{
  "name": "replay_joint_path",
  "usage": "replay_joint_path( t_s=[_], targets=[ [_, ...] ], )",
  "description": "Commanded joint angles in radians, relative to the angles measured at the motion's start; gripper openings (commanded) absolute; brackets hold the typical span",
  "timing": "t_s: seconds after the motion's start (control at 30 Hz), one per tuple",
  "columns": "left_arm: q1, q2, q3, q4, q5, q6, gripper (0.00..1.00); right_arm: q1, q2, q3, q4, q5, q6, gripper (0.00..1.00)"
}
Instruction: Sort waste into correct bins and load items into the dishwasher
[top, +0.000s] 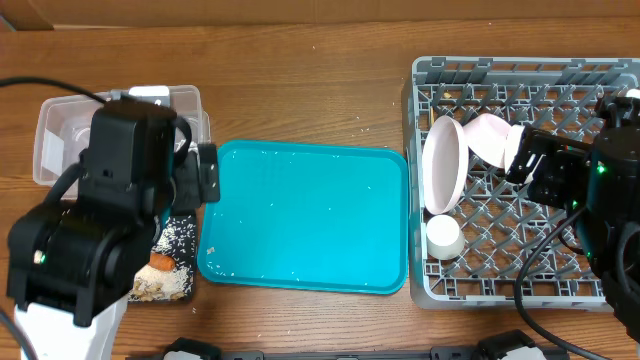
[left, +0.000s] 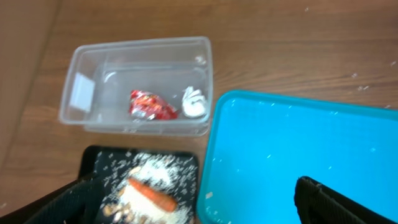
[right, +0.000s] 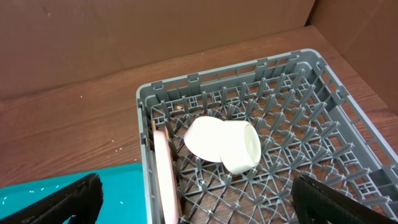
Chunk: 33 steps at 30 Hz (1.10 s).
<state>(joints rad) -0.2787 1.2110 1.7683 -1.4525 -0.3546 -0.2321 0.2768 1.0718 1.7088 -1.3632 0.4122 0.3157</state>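
My left gripper (left: 194, 211) hangs open and empty above the seam between the black tray (left: 99, 163) and the teal tray (left: 298, 143). An orange carrot (left: 152, 194) lies in rice (left: 155, 171) on the black tray. The clear tub (left: 84, 93) holds a red wrapper (left: 149, 104) and a white tissue (left: 194, 102). My right gripper (right: 205, 211) is open over the grey dish rack (right: 311, 81). In the rack a bowl (right: 224, 144) lies on its side, a white plate (top: 443, 165) stands on edge and a small cup (top: 443, 237) sits near the front.
The teal tray (top: 305, 215) lies in the middle, dotted with rice grains. The left arm (top: 110, 220) covers much of the tub and the black tray from above. The right arm (top: 605, 190) reaches over the rack's right half. Bare wooden table (top: 300, 80) runs along the back.
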Motion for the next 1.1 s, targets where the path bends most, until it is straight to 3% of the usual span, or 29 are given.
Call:
replay_joint_path(
  t_s=[0.0,0.53,0.7,0.87,1.07],
  targets=[
    [0.006,-0.002,0.018,-0.016,-0.045,0.019,1.00,0.003,-0.002,0.009,0.003,0.013,0.007,1.00],
    [0.005,0.050,0.018,-0.016,-0.045,0.019,1.00,0.003,-0.011,0.009,-0.001,0.014,0.005,1.00],
    [0.005,0.068,0.018,-0.015,-0.045,0.019,1.00,-0.001,-0.076,0.005,-0.081,0.041,-0.016,1.00],
    [0.005,0.089,0.018,-0.015,-0.045,0.019,1.00,-0.097,-0.174,-0.114,0.236,0.091,-0.095,1.00],
    [0.005,0.120,0.018,-0.014,-0.045,0.019,1.00,-0.196,-0.372,-0.430,0.551,-0.025,-0.107,1.00]
  ],
)
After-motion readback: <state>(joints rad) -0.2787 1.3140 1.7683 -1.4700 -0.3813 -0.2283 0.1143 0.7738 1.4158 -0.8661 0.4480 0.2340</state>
